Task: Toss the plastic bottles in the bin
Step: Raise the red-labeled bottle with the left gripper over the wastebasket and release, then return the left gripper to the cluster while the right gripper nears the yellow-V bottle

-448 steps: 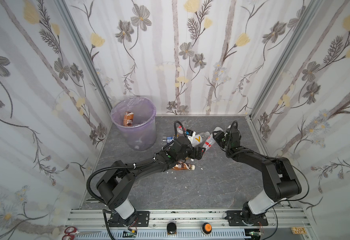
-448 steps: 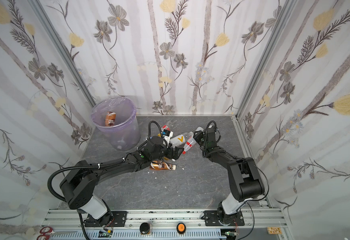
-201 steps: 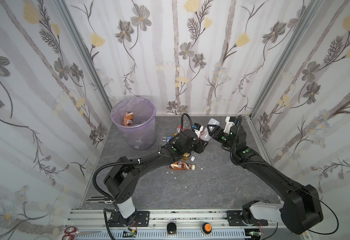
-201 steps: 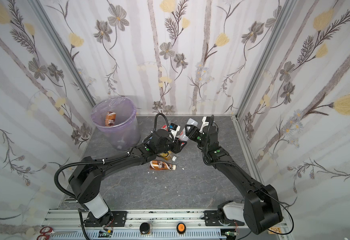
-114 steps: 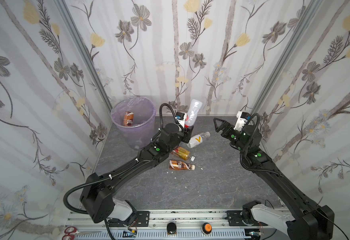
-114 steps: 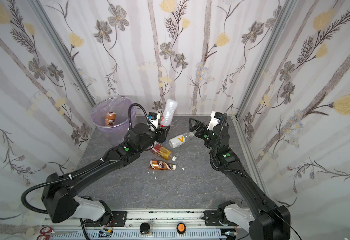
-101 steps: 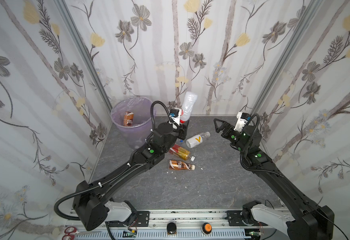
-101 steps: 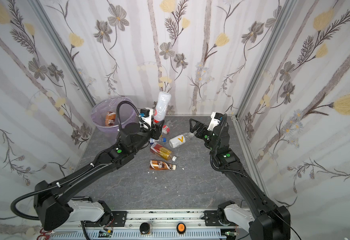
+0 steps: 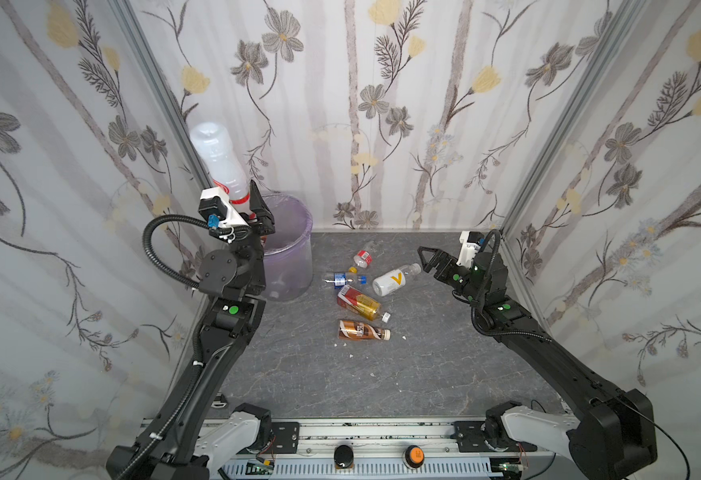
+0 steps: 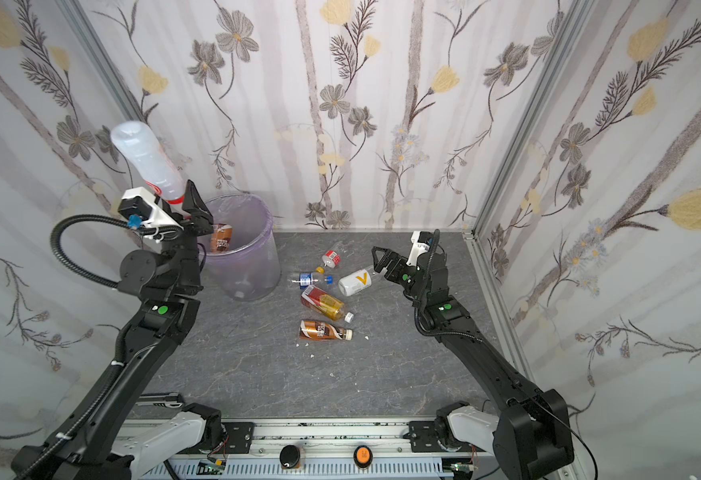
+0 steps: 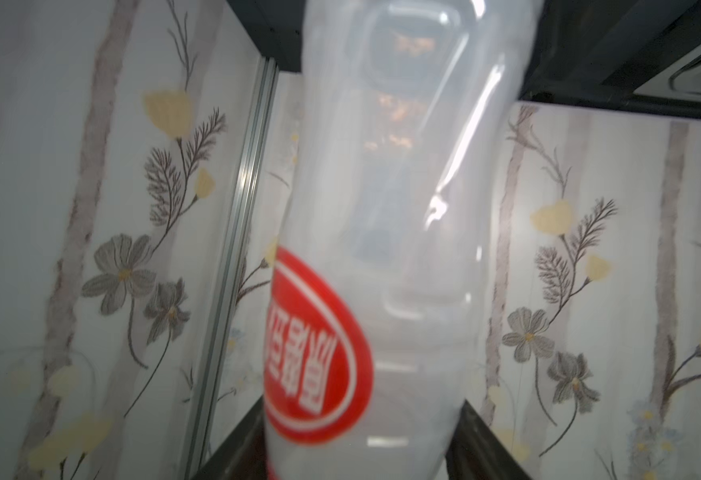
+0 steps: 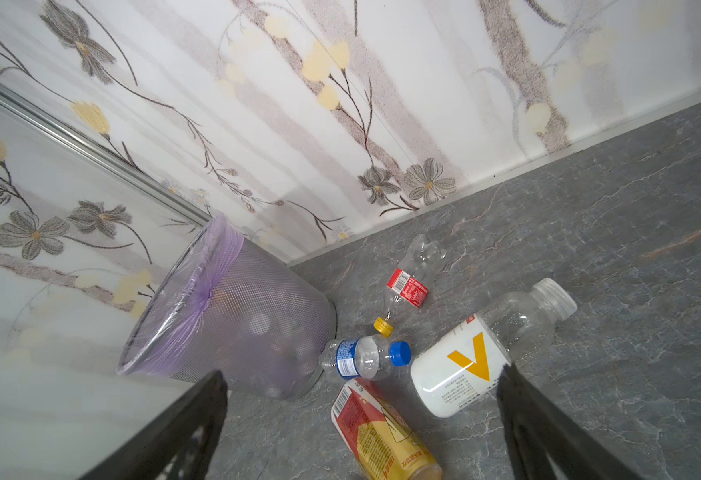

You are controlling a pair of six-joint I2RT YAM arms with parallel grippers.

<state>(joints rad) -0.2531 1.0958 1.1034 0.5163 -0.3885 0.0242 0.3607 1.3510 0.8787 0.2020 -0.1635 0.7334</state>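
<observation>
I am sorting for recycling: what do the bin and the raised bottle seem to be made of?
The bin: probably plastic, translucent pale purple, its wall finely mesh-textured; shapes inside show through. A thin crinkled film bag folds over its rim. The raised bottle: thin clear plastic, glossy by its highlights, with a red printed label.

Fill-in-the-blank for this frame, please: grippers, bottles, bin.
1. The left gripper grips a clear bottle with a ___ label.
2. The right gripper is open and holds ___.
3. The number of bottles lying on the table is ___.
4. The one bottle visible inside the bin is ___ in colour.

Missing words: red; nothing; five; brown.
</observation>
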